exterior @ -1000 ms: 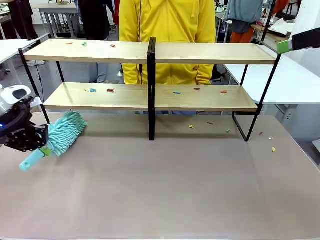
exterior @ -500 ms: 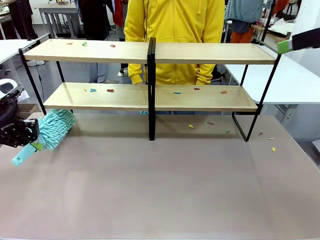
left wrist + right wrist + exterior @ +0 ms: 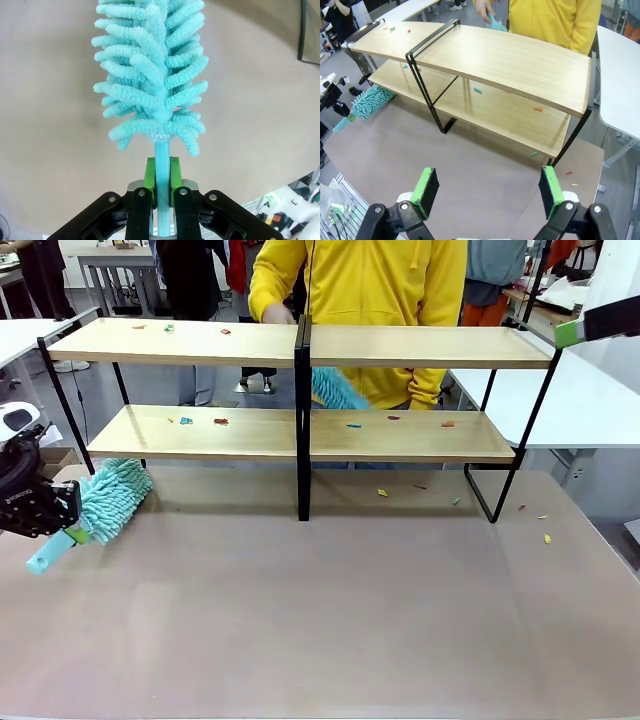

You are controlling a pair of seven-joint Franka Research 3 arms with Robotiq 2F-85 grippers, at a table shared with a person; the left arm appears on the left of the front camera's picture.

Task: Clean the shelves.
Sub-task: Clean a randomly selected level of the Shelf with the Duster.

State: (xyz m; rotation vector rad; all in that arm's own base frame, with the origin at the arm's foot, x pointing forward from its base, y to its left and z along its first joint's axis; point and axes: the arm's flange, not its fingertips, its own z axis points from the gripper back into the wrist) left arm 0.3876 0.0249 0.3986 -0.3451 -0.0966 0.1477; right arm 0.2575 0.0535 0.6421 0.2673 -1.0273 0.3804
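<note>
The shelves [image 3: 300,345] stand across the far side of the table, a two-tier light-wood rack in a black frame, seen from above in the right wrist view [image 3: 510,60]. Small coloured scraps [image 3: 186,421] lie on both boards. At the table's left edge my left gripper [image 3: 62,523] is shut on the handle of a teal fluffy duster [image 3: 112,498], whose head is held above the tabletop by the rack's left end. The left wrist view shows the pads [image 3: 149,175] clamped on that handle [image 3: 161,160]. My right gripper [image 3: 488,188] hangs open, high above the rack's right end. A person in yellow holds a second teal duster [image 3: 335,390] behind the centre post.
More scraps [image 3: 382,493] lie on the grey-brown tabletop [image 3: 320,620] in front of the rack and near its right edge [image 3: 546,538]. White tables stand at the right [image 3: 580,400] and far left [image 3: 20,335]. The person's other hand [image 3: 272,313] is at the top board's back edge.
My left gripper carried the duster leftward and a little up, then held. The person lifted a teal duster up behind the centre post and brought a hand to the top board.
</note>
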